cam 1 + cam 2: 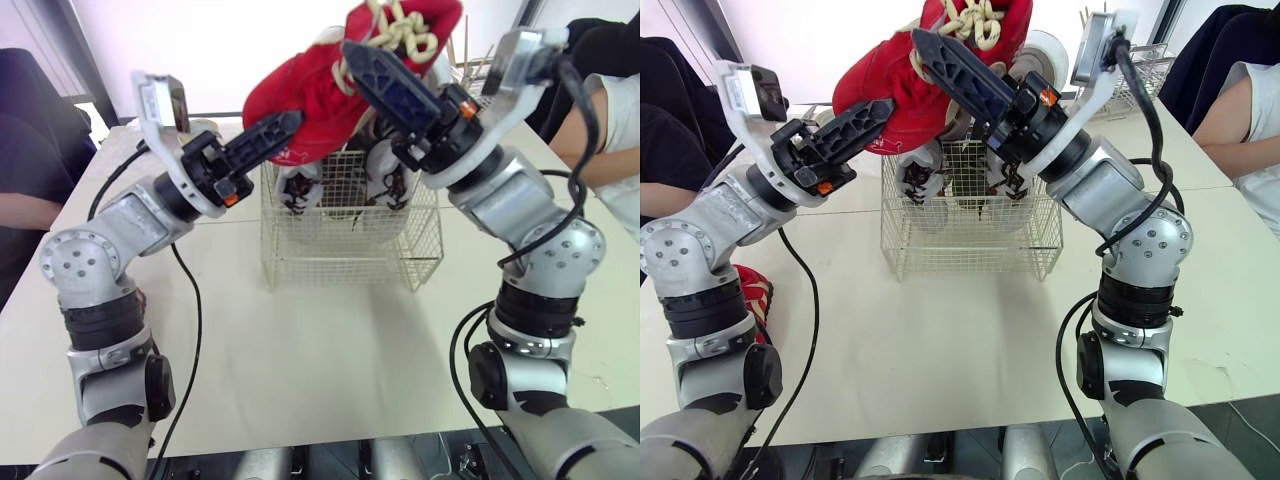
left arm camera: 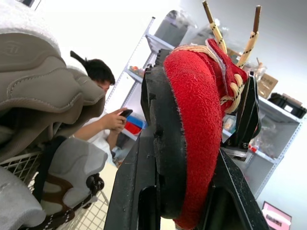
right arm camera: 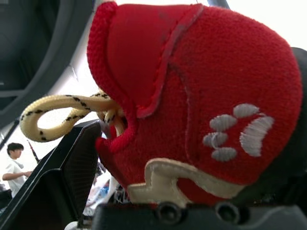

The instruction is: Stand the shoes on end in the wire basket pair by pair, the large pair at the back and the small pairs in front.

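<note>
A red suede shoe (image 1: 315, 85) with cream laces (image 1: 400, 25) hangs tilted above the wire basket (image 1: 340, 265). My left gripper (image 1: 270, 135) is shut on its lower end, clamping the black sole, as the left wrist view shows (image 2: 192, 120). My right gripper (image 1: 375, 65) is open and closing on the upper end by the laces; the right wrist view shows the heel with a white paw print (image 3: 235, 129). Grey shoes (image 1: 298, 185) (image 1: 390, 180) stand on end in the back of the basket.
A person sits at the table's right edge (image 1: 610, 150) and another at the left (image 1: 20, 150). A second wire rack (image 1: 1140, 70) stands at the back right. Something red (image 1: 752, 290) lies behind my left arm. Bare table (image 1: 330, 350) spreads in front of the basket.
</note>
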Motion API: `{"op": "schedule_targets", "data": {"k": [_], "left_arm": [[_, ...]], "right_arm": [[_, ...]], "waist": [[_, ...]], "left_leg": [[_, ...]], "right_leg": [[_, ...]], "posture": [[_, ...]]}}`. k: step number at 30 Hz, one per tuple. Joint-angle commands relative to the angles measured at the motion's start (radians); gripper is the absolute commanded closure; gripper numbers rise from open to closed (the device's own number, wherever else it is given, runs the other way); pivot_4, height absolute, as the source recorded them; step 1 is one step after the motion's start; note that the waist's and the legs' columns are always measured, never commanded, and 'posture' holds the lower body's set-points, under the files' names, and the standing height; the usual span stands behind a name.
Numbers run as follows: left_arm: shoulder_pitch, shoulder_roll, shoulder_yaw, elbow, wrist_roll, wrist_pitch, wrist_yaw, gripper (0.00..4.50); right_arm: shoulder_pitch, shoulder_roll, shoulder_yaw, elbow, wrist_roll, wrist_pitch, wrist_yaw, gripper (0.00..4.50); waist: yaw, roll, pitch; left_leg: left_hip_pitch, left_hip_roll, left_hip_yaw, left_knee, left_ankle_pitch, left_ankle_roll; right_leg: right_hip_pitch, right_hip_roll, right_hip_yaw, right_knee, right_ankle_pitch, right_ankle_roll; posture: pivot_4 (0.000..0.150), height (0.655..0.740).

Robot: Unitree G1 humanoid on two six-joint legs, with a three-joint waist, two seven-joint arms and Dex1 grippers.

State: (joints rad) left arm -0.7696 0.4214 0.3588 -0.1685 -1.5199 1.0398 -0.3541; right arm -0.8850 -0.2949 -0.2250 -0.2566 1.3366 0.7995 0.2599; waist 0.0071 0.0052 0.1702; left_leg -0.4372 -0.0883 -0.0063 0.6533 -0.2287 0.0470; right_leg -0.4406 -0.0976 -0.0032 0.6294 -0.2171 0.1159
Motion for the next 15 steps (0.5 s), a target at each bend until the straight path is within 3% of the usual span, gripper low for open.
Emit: {"op": "schedule_targets", "data": {"k": [1, 6, 9, 12, 15], "left_arm": [[0.007, 0.008, -0.006, -0.037, -0.026, -0.031, 0.017, 4.24], [0.021, 0.014, -0.014, -0.048, -0.035, -0.048, 0.029, 4.24], [0.030, 0.025, -0.026, -0.054, -0.038, -0.046, 0.019, 4.24], [0.043, 0.066, -0.044, -0.054, -0.024, -0.019, -0.008, 2.83], [0.087, 0.175, -0.077, -0.075, 0.076, 0.002, -0.115, 1.37]], "right_arm": [[-0.029, 0.010, 0.001, -0.026, 0.027, -0.015, 0.004, 1.36], [-0.024, 0.005, 0.002, -0.028, 0.038, -0.010, 0.008, 3.55], [-0.023, -0.008, 0.000, -0.025, 0.034, -0.004, 0.013, 3.76], [-0.027, -0.037, 0.000, -0.024, 0.024, 0.012, 0.017, 3.76], [-0.032, -0.109, 0.009, -0.026, 0.007, 0.049, 0.069, 3.76]], "waist": [[0.000, 0.000, 0.000], [0.000, 0.000, 0.000], [-0.001, 0.000, 0.000], [-0.001, 0.000, 0.000], [-0.006, 0.000, 0.000]], "left_leg": [[0.000, 0.000, 0.000, 0.000, 0.000, 0.000], [0.000, 0.000, 0.000, 0.000, 0.000, 0.000], [0.000, 0.000, 0.000, 0.000, 0.000, 0.000], [0.000, 0.000, 0.000, 0.000, 0.000, 0.000], [0.000, 0.000, 0.000, -0.001, 0.000, 0.000]], "right_leg": [[0.000, 0.000, 0.000, 0.000, 0.000, 0.000], [0.000, 0.000, 0.000, 0.000, 0.000, 0.000], [0.000, 0.000, 0.000, 0.000, 0.000, 0.000], [0.000, 0.000, 0.000, 0.000, 0.000, 0.000], [0.000, 0.000, 0.000, 0.000, 0.000, 0.000]], "posture": [[0.150, 0.7400], [0.150, 0.7400], [0.150, 0.7400], [0.150, 0.7400], [0.150, 0.7400]]}}
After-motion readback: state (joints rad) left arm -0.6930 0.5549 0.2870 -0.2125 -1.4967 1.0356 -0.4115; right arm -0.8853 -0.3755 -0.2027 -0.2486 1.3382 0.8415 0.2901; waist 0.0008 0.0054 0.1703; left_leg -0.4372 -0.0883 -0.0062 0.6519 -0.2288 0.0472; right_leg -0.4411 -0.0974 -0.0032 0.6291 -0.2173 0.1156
